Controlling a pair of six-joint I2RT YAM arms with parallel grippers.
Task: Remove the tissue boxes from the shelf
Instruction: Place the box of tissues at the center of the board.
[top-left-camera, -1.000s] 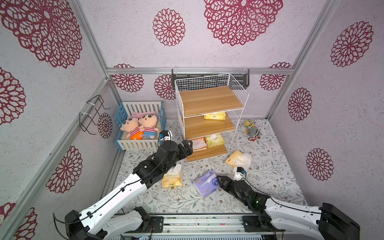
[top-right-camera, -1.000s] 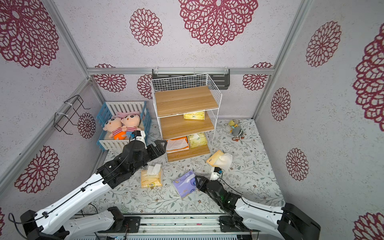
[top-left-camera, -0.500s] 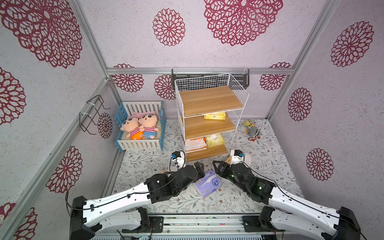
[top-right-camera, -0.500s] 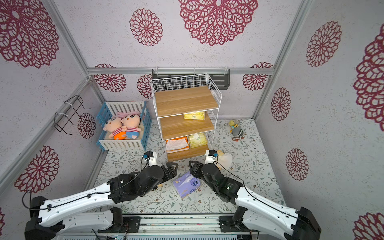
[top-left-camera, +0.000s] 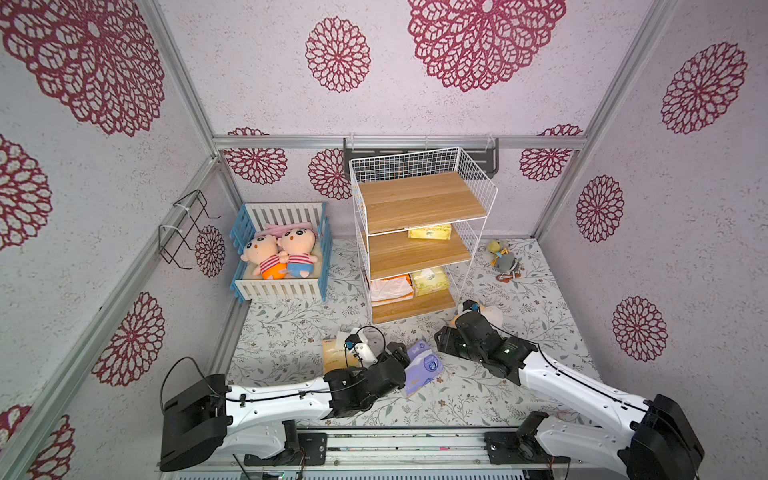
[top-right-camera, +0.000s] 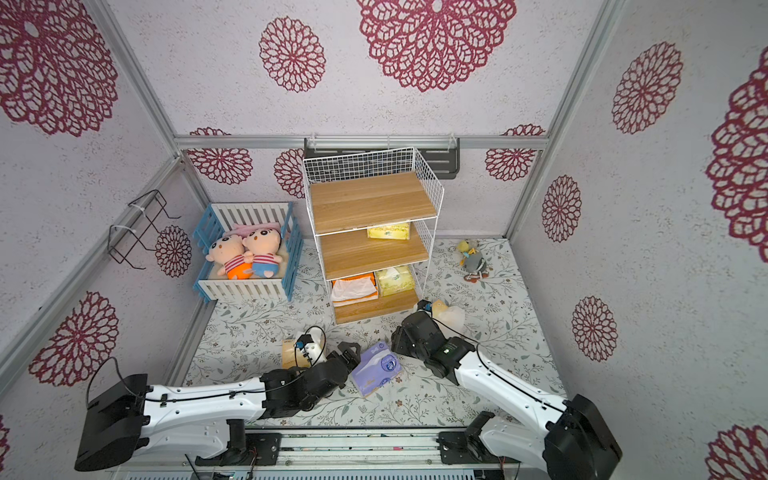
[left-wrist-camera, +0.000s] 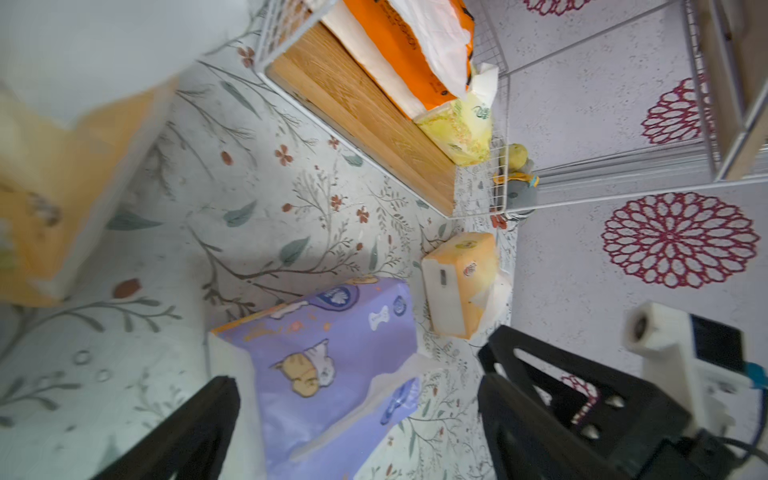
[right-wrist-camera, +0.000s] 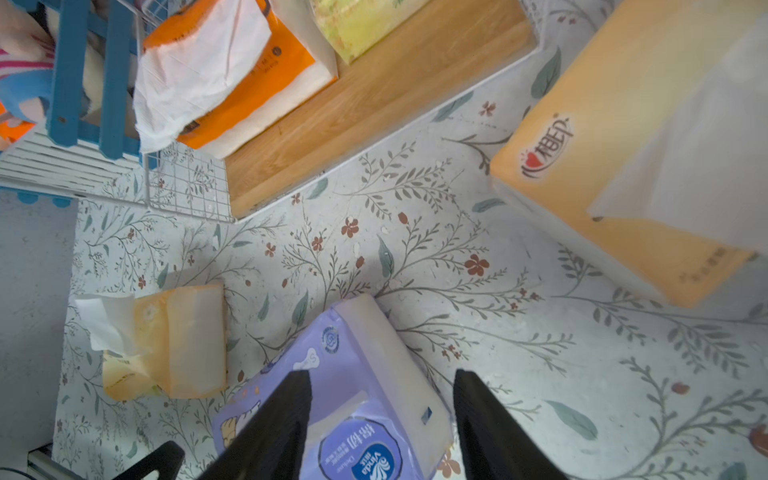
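The shelf (top-left-camera: 419, 199) stands at the back. Its middle board carries a yellow-green tissue pack (top-left-camera: 430, 232). The bottom board carries an orange pack (top-left-camera: 391, 287) and another yellow-green one (top-left-camera: 431, 281). A purple pack (top-left-camera: 424, 368) lies on the floor in front. My left gripper (top-left-camera: 401, 351) is open at its left end, with the purple pack (left-wrist-camera: 332, 353) between the spread fingers. My right gripper (top-left-camera: 442, 338) is open just above its right end (right-wrist-camera: 365, 395). Pale yellow-orange packs lie on the floor at the left (top-left-camera: 336, 353) and the right (top-left-camera: 490, 313).
A blue-and-white crib (top-left-camera: 282, 286) with two dolls sits left of the shelf. A small grey and yellow plush toy (top-left-camera: 503, 259) lies at the back right. A black wire rack (top-left-camera: 183, 232) hangs on the left wall.
My left arm has swung down from the shelf's bottom tier to the floor beside the purple pack. My right arm has moved forward toward the shelf. The purple pack stays on the floor.
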